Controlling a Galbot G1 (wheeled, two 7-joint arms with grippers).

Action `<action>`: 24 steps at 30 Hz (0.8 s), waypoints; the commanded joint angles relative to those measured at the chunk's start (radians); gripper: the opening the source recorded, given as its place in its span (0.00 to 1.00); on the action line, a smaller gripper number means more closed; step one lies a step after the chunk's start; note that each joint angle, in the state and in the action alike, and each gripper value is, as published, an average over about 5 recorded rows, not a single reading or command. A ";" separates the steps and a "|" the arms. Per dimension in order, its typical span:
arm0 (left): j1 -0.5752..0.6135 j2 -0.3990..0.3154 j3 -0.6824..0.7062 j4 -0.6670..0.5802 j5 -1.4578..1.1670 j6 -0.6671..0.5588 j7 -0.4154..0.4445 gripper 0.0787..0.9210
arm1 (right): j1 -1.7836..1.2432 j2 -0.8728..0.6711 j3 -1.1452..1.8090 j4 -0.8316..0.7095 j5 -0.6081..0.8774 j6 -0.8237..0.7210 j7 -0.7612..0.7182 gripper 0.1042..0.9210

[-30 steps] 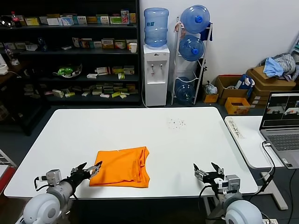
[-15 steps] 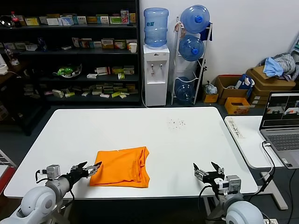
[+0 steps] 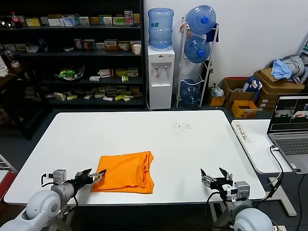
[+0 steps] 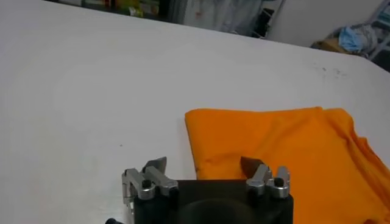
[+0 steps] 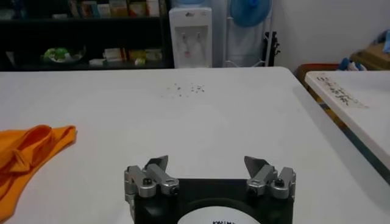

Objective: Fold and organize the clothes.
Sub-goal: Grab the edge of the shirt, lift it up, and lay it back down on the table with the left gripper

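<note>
Orange T-shirt (image 3: 124, 172) lies folded into a rough rectangle on the white table (image 3: 144, 139), in the near-left part, its near edge close to the table's front edge. Right-hand end of the fold is bunched – a loose layered edge with a sleeve or hem sticking out, also visible as an orange lump at the side of the right wrist view (image 5: 24, 155). No lettering visible on the upper face. Left gripper (image 3: 93, 175) sits low at the middle of the shirt's left edge, jaws released and spread; in the left wrist view (image 4: 204, 165) one fingertip is over bare table, the other is over the orange cloth just inside the edge, nothing clamped between them. Cannot tell whether that fingertip actually touches the fabric. Right gripper (image 3: 215, 175) is parked near the table's front edge on the right, well apart from the shirt, jaws wide and empty – right wrist view (image 5: 206, 165) shows only bare tabletop between the fingers. A patch of small dark specks (image 3: 182, 127) marks the table toward the far right. Beyond the table: dark shelving (image 3: 72, 53) with boxes, a water dispenser (image 3: 160, 57), a rack of blue water bottles (image 3: 198, 53). A second white table (image 3: 255, 144) at right holds an open laptop (image 3: 291, 130).
</note>
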 commanded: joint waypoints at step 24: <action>0.047 -0.042 -0.055 -0.171 0.058 -0.002 -0.032 0.07 | 0.017 0.005 -0.007 -0.021 0.003 0.004 0.000 0.88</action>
